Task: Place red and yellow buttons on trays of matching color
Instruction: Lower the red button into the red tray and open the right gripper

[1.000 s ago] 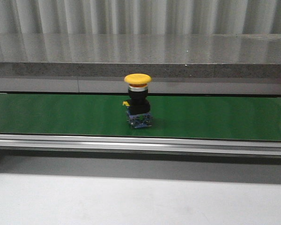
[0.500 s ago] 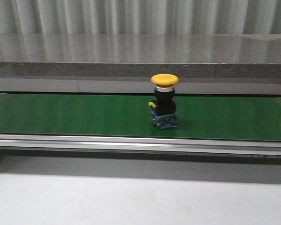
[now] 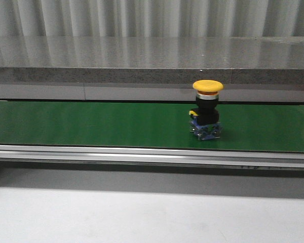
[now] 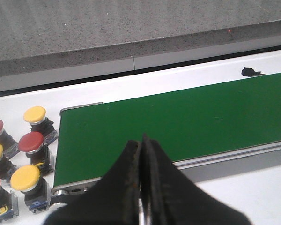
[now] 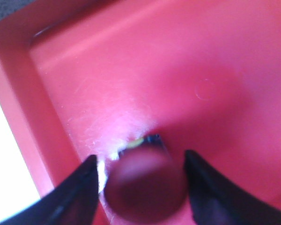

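Observation:
A yellow button [image 3: 207, 109] with a black body and blue base stands upright on the green belt [image 3: 91, 124], right of centre in the front view. No gripper shows in that view. My left gripper [image 4: 141, 140] is shut and empty over the near edge of the belt [image 4: 178, 122] at its end. Beside that end wait several loose buttons, among them a yellow one [image 4: 35, 114] and a red one [image 4: 31, 141]. My right gripper [image 5: 140, 158] is open inside the red tray [image 5: 178, 61], its fingers apart on either side of a red button [image 5: 147, 183]. The yellow tray is out of view.
A grey stone ledge [image 3: 152, 61] runs behind the belt, and a metal rail [image 3: 152, 154] borders its near side. White tabletop [image 3: 142, 212] lies in front. The red tray's raised wall [image 5: 14, 93] stands close to my right fingers.
The yellow button has travelled to the right along the belt, from about the centre to right of centre in the front view.

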Motion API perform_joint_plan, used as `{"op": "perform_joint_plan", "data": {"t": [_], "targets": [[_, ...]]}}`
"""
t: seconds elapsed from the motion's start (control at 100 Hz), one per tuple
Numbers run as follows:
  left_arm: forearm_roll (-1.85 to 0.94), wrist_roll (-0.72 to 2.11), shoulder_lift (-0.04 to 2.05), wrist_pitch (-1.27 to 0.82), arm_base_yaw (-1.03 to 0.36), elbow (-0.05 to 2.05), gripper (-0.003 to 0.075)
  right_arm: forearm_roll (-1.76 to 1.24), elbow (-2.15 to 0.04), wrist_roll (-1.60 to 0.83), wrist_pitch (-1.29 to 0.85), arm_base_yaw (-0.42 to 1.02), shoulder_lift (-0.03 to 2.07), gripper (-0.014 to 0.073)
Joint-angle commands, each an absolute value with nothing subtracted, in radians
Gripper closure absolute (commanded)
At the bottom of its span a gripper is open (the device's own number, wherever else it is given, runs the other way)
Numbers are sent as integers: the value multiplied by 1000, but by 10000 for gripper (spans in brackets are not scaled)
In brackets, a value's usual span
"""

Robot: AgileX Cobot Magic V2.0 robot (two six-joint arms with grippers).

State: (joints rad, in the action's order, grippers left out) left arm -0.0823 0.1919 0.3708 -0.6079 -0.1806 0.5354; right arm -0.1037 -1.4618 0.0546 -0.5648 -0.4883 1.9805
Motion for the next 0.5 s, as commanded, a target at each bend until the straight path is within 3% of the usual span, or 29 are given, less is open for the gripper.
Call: {"op": "perform_joint_plan", "data": {"t": [0.0,0.25,0.49], "targets": [[-94,191,377,-534,-188,562,741,-111,-1499,53,-510,-494,1926,41],[-94,191,377,-534,-188,562,741,-111,-1482,52,-536,-492,1869,22],[-94,191,377,-534,-188,562,741,-111,-1304,49,-511,-450,1682,22]]}}
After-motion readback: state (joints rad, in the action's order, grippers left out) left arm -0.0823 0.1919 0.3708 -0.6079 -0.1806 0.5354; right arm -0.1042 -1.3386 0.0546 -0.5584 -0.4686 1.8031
